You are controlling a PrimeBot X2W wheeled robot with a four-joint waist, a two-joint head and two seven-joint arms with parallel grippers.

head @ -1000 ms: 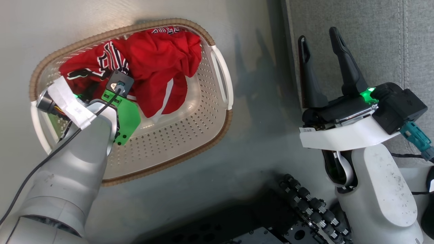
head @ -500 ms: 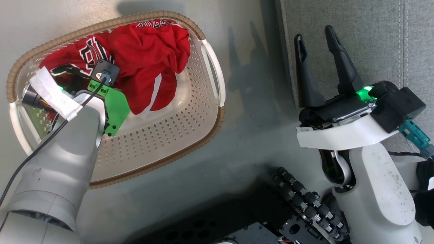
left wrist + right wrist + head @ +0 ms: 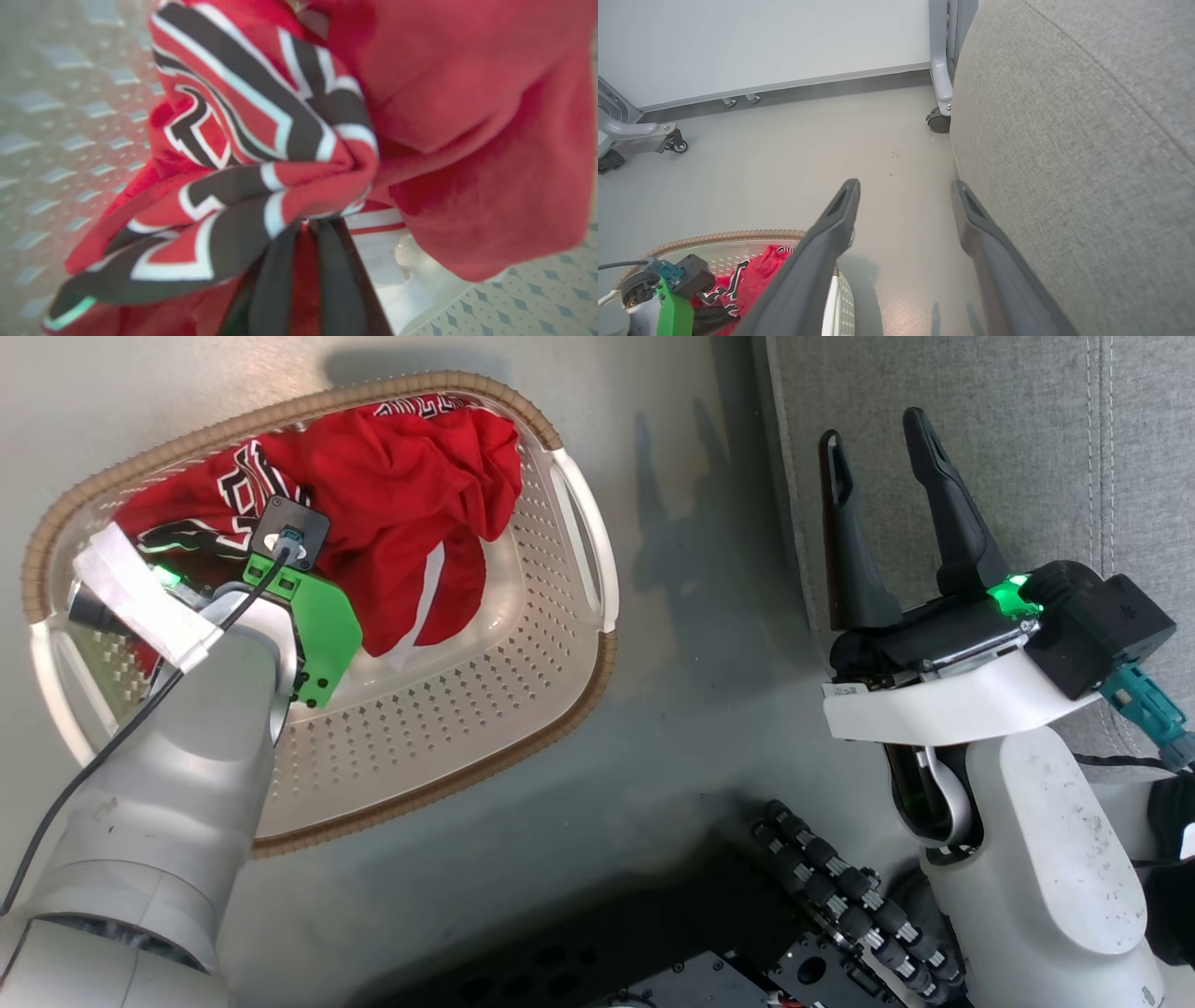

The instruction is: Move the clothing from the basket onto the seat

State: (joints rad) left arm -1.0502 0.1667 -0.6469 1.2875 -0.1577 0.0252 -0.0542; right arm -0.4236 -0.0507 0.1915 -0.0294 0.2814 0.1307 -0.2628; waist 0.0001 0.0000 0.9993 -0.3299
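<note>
The clothing (image 3: 401, 504) is a crumpled heap of red garments with white and black lettering, piled at the far end of the basket (image 3: 523, 644). My left arm reaches down into the basket, and its wrist hides the fingers in the head view. In the left wrist view my left gripper (image 3: 306, 233) is shut on a bunched fold of the clothing (image 3: 467, 116). My right gripper (image 3: 873, 429) stands open and empty over the floor, beside the edge of the grey seat (image 3: 980, 392). The right wrist view shows the right gripper (image 3: 906, 185) next to the seat (image 3: 1087, 140).
The basket stands on a grey floor left of the seat. My own base with black rollers (image 3: 840, 896) lies at the bottom of the head view. A grey wheeled frame leg (image 3: 941, 70) stands by the seat's far corner, with a white wall behind.
My left gripper has gone from open to shut on the red fabric. The head camera shifted a little, so the basket sits further left. The right arm has stayed put.
</note>
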